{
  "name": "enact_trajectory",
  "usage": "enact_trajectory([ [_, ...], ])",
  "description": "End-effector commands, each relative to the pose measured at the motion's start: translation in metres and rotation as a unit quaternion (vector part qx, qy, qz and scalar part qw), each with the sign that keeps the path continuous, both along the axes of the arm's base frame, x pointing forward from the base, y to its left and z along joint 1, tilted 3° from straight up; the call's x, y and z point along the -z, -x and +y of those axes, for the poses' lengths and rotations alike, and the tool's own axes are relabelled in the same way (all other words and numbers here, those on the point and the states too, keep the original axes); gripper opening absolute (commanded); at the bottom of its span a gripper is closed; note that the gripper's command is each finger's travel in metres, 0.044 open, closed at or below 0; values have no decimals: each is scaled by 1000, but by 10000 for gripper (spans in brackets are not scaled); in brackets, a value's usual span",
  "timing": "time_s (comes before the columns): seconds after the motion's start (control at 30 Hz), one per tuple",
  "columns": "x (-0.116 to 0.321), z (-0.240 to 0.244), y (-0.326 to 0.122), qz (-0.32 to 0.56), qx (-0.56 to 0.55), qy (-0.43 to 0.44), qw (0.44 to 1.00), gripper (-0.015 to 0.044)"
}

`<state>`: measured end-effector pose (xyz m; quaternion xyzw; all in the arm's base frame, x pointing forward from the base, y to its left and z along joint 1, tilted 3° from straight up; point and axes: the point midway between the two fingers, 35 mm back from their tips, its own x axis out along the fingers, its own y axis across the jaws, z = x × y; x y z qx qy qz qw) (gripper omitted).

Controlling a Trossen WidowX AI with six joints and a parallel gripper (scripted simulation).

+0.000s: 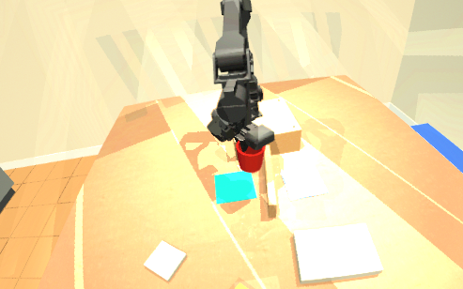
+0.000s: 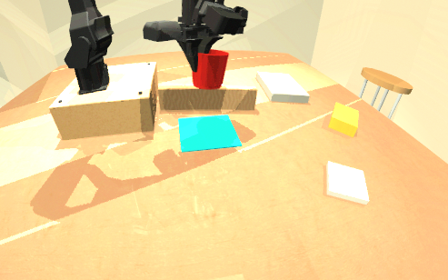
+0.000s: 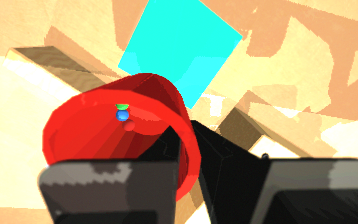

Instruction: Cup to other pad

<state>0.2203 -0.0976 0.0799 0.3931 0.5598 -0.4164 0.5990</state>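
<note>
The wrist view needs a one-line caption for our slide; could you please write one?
Gripper clamping the red cup by its rim, marbles inside, above the cyan pad.

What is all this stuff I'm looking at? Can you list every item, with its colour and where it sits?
Cup: one, red, held in the air over the edge of the cyan pad.
Marbles: three seen, green, blue, red, inside the cup.
Pad: one, cyan, flat on the table in front of the bar.
Wooden bar: one, tan, beside the base box.
Base box: one, tan with white top, under the arm.
White slabs: three, behind the bar, near the front, largest.
Block: one, yellow, right side of the table.
Stool: one, wooden, off the table.
Blue box: one, by the wall.
Tool: one, dark grey, shut on the cup's rim.
</note>
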Motion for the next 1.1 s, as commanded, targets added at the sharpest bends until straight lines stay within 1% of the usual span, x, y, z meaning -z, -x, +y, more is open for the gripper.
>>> enact_trajectory([
  [0.0, -3, -6, 2, -4, -2, 0, 1000, 0],
  [0.83, -8, -46, 19, -3, -2, 2, 1000, 0],
  [1.07, -2, -47, 19, -3, -2, 2, 1000, 0],
])
